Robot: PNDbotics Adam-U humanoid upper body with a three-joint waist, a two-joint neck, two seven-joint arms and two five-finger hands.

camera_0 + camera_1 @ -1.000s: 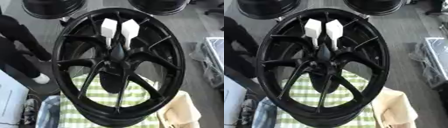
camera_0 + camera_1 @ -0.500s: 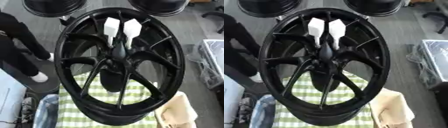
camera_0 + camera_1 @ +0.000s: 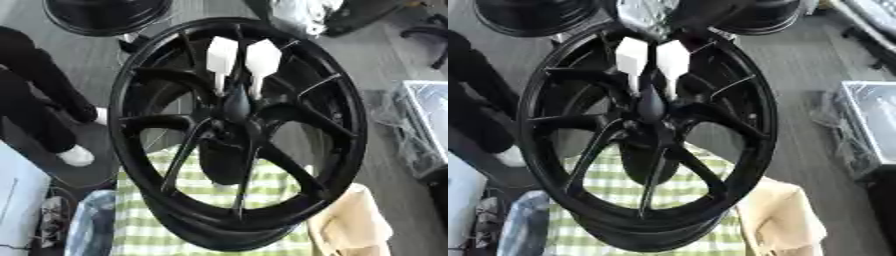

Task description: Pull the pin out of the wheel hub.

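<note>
One silver and black hand shows at the top edge of the view. Large black multi-spoke alloy wheel [image 3: 153, 121] stands tilted on a green-and-white checked cloth [image 3: 144, 220]. Dark tapered pin [image 3: 235, 104] sits seated in the wheel hub, with two flat white tabs [image 3: 222, 55] on thin stems just above it.

Big wheel [image 3: 236, 135] on a cloth [image 3: 210, 220]

Two tags [image 3: 241, 57] sit side by side above the wheel's middle. More wheels [image 3: 105, 15] lie far behind. A bin [image 3: 424, 125] stands right; a person's legs [image 3: 39, 115] left.
</note>
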